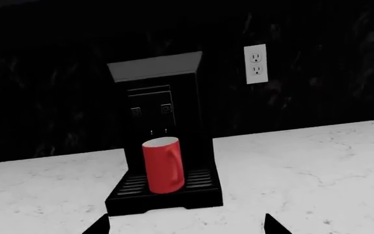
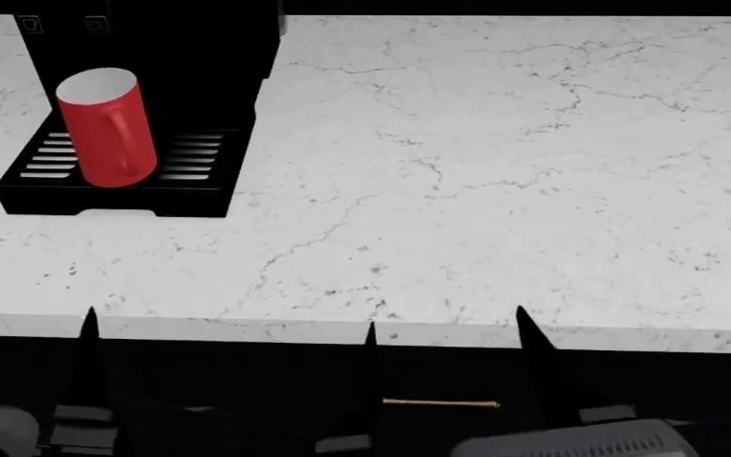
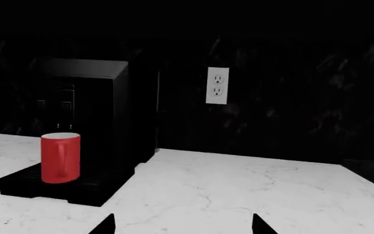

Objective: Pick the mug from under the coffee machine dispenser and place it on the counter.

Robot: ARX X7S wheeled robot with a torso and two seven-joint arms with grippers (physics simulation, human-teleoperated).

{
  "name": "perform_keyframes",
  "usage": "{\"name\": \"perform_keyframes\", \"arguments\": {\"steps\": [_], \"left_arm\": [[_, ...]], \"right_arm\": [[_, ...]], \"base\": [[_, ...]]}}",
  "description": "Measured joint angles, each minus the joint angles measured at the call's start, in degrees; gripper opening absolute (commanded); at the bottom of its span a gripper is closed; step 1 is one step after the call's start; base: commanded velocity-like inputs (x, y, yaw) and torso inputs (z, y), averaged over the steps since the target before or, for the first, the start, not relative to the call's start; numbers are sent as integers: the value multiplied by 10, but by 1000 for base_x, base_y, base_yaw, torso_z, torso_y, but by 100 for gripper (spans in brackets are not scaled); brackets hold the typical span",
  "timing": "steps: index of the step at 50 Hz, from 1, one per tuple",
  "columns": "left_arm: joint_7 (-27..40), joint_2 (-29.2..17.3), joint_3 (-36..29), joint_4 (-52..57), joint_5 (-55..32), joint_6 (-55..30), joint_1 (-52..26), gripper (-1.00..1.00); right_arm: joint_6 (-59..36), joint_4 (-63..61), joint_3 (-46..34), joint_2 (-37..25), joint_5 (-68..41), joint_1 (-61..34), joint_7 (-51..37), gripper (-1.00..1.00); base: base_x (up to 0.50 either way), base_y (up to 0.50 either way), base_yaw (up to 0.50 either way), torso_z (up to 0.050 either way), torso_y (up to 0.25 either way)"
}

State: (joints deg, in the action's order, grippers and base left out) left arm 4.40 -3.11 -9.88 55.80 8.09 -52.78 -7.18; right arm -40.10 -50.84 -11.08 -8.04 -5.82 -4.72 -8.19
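Observation:
The red mug point(image 2: 106, 129) stands upright on the slotted drip tray point(image 2: 201, 162) of the black coffee machine dispenser point(image 2: 163, 48), at the far left of the white marble counter point(image 2: 467, 190). In the left wrist view the mug point(image 1: 163, 165) sits under the spouts, with its handle turned to the front right. My left gripper point(image 1: 185, 222) is open and empty, short of the tray's front edge. My right gripper point(image 3: 183, 220) is also open and empty, out over the counter's front edge point(image 2: 444, 328), well to the right of the mug point(image 3: 60, 157).
A dark wall with a white outlet point(image 1: 256, 64) runs behind the counter. Black cabinets with a brass handle point(image 2: 442, 404) sit below the front edge. White marble stretches to the right of the machine.

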Motion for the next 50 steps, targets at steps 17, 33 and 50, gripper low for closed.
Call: {"name": "perform_keyframes", "arguments": {"steps": [17, 33, 50], "left_arm": [[305, -242, -140, 40, -296, 93, -197, 100], [707, -489, -467, 42, -636, 307, -488, 100], [835, -567, -722, 42, -685, 446, -683, 100]], "right_arm": [[-27, -75, -87, -173, -253, -131, -257, 100], [85, -88, -267, -335, -420, -300, -485, 100], [173, -89, -414, -409, -457, -411, -589, 100]], "base": [[0, 0, 0, 0, 0], [0, 0, 0, 0, 0], [0, 158, 0, 0, 0]]}}
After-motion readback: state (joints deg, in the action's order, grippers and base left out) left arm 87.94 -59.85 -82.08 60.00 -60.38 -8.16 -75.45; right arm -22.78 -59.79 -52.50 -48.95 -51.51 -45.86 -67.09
